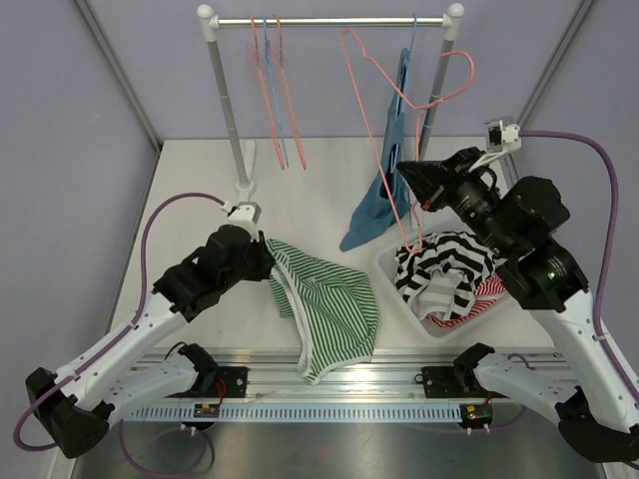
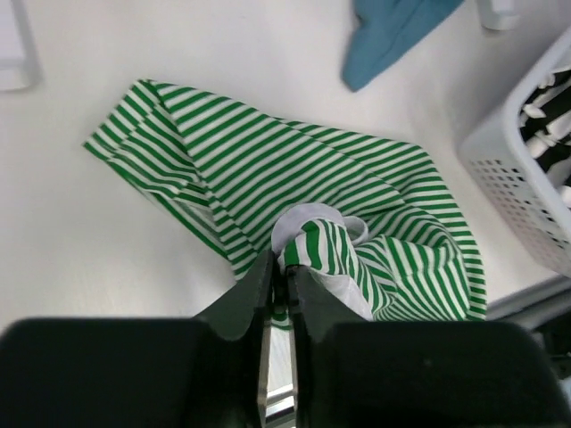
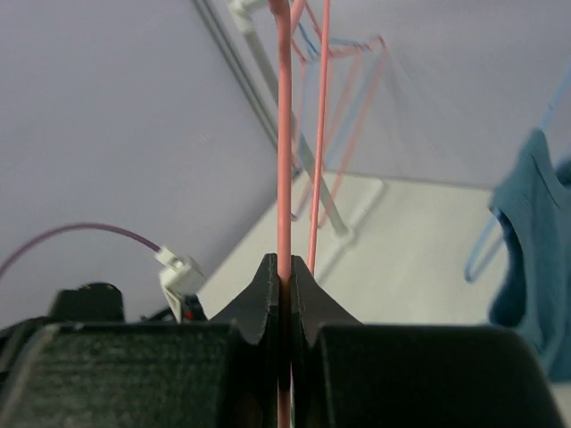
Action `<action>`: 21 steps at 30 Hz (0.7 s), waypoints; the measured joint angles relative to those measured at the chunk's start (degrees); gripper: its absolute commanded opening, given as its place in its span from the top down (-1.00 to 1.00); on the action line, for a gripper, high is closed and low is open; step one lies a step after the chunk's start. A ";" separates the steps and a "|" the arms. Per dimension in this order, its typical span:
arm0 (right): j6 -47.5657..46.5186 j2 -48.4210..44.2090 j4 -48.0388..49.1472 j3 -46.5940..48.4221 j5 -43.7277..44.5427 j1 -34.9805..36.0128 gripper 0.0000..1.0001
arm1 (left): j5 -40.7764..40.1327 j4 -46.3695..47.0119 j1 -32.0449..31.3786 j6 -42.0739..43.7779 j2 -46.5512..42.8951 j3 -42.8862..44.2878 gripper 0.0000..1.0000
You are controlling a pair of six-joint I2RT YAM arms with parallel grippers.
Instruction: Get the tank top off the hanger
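Observation:
The green-and-white striped tank top (image 1: 329, 309) lies crumpled on the table, off the hanger, one end draped over the front edge. My left gripper (image 1: 268, 261) sits at its left end, shut on a bunched fold of the fabric (image 2: 326, 245); in the left wrist view the gripper (image 2: 285, 272) has cloth pinched between the jaws. My right gripper (image 1: 407, 185) is raised at mid-right, shut on the bare pink wire hanger (image 1: 439, 92). In the right wrist view the gripper (image 3: 285, 267) clamps the pink hanger (image 3: 284, 134) wire, which runs straight up.
A white basket (image 1: 404, 299) of black-and-white striped clothes stands right of the tank top. A clothes rack (image 1: 329, 20) at the back carries several pink and blue hangers (image 1: 270, 90) and a blue top (image 1: 369, 215) hanging down to the table.

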 measured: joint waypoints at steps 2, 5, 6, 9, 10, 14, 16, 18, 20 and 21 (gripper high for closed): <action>-0.81 1.40 -8.85 3.10 2.73 0.00 1.00 | -2.12 -2.12 -0.02 0.33 1.29 2.16 0.30; -2.51 8.11 -20.74 11.74 6.43 0.09 1.00 | -4.00 -4.98 0.00 0.85 1.60 5.20 -0.39; -3.10 11.28 -24.11 15.50 7.78 0.15 1.00 | -4.61 -6.21 0.00 0.85 1.49 6.29 -0.51; -5.16 20.92 -30.34 26.27 11.91 0.85 1.00 | -5.79 -9.86 -0.02 1.46 0.17 9.53 -0.98; -6.08 24.55 -32.72 30.29 13.33 1.27 1.00 | -6.01 -10.97 -0.02 1.68 -0.52 10.38 -0.98; -10.05 38.38 -39.71 46.64 18.60 2.40 1.00 | -6.67 -16.04 -0.04 3.82 -5.05 13.86 -0.98; -11.89 44.19 -42.18 54.07 20.13 2.58 1.00 | -6.67 -17.79 -0.07 5.14 -7.67 14.67 -0.98; -13.75 50.47 -43.95 62.51 21.46 2.60 1.00 | -6.64 -18.69 -0.07 6.40 -10.12 14.73 -0.98; -15.82 56.65 -45.38 70.97 22.49 2.60 1.00 | -6.69 -19.04 -0.07 7.63 -12.87 14.51 -0.98; -16.92 59.36 -45.59 74.77 22.93 2.60 1.00 | -6.78 -18.99 -0.07 8.00 -14.12 14.14 -0.98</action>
